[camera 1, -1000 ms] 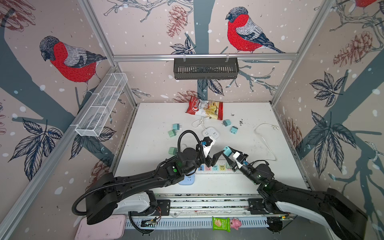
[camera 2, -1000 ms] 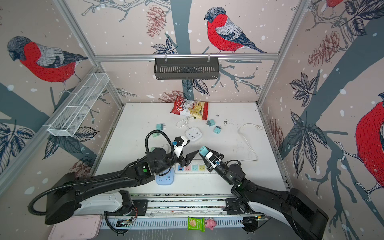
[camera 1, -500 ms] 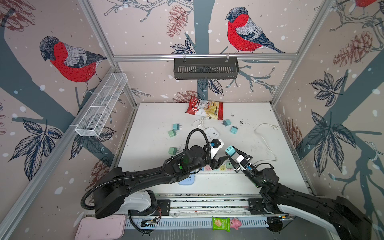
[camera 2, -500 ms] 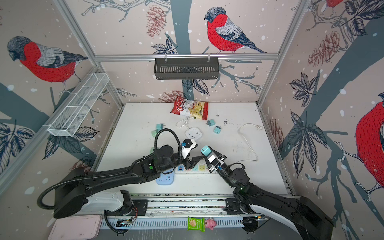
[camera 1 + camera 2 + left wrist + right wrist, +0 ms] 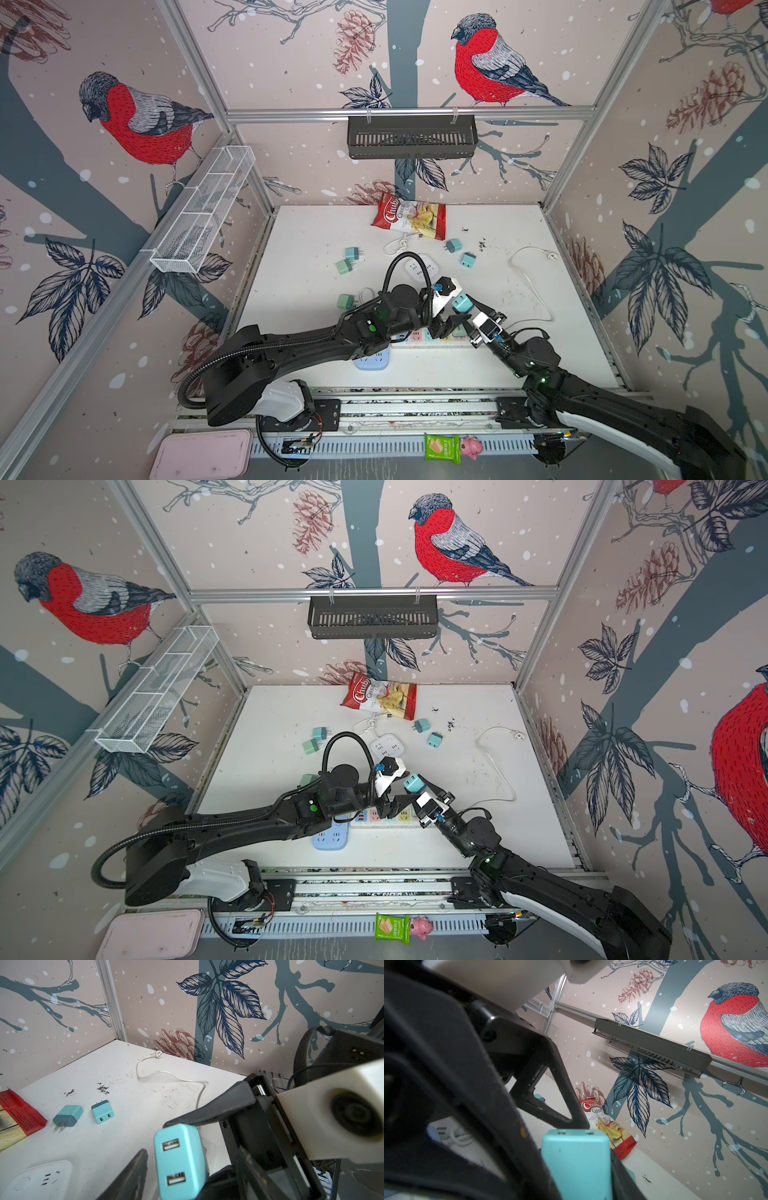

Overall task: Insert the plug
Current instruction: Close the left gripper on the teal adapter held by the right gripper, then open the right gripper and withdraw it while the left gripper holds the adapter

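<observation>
Both top views: right claw (image 5: 467,311) clamped on teal plug (image 5: 460,302) near power strip (image 5: 415,338); left claw (image 5: 449,323) half-open alongside.

Taking the table's (image 5: 93,1147) far corner as twelve o'clock from the teal plug (image 5: 180,1159), a charger (image 5: 68,1114) and its twin (image 5: 102,1111) lie side by side at eleven. A red bag (image 5: 20,1115) shows at ten, a white strip (image 5: 37,1180) at nine and a white cord (image 5: 172,1075) at one, while the right arm's white camera (image 5: 342,1113) fills three o'clock. The plug hangs clear of the table with its two USB ports toward the lens, the right fingers (image 5: 218,1105) gripping its back end, and one of the left fingers (image 5: 133,1176) stands just beside it at nine, a thin gap between them.
</observation>
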Robot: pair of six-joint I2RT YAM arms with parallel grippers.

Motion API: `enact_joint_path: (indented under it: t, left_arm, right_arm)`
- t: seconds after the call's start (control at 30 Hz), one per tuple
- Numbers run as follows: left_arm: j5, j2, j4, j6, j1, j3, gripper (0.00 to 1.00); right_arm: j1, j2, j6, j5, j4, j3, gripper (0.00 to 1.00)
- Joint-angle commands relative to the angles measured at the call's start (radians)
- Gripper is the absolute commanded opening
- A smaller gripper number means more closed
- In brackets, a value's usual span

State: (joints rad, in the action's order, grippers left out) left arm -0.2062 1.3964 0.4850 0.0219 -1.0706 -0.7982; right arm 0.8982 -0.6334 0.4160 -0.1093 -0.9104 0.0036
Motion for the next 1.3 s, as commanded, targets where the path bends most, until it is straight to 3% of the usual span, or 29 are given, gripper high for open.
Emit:
enact_joint_path:
  t: [0.0, 0.5, 0.77, 0.97, 1.27]
  left_arm:
    - [-0.017, 0.015, -0.09, -0.022, -0.003, -0.014, 0.65]
    - [-0.052, 0.079, -0.226, -0.042, -0.005, -0.117, 0.44]
    - [0.1, 0.125, -0.545, -0.079, -0.081, -0.314, 0.42]
    - [0.234, 0.226, -0.673, -0.077, -0.141, -0.425, 0.41]
    - [0.113, 0.206, -0.655, -0.083, -0.141, -0.408, 0.32]
  right_arm:
    - [0.007, 0.011, 0.013, 0.024, -0.106, -0.061, 0.04]
    - [0.06, 0.061, 0.105, -0.087, -0.155, -0.112, 0.02]
    - [0.074, 0.065, 0.138, -0.136, -0.186, -0.128, 0.02]
    - [0.076, 0.072, 0.14, -0.165, -0.204, -0.139, 0.02]
    - [0.077, 0.112, 0.142, -0.153, -0.204, -0.157, 0.02]
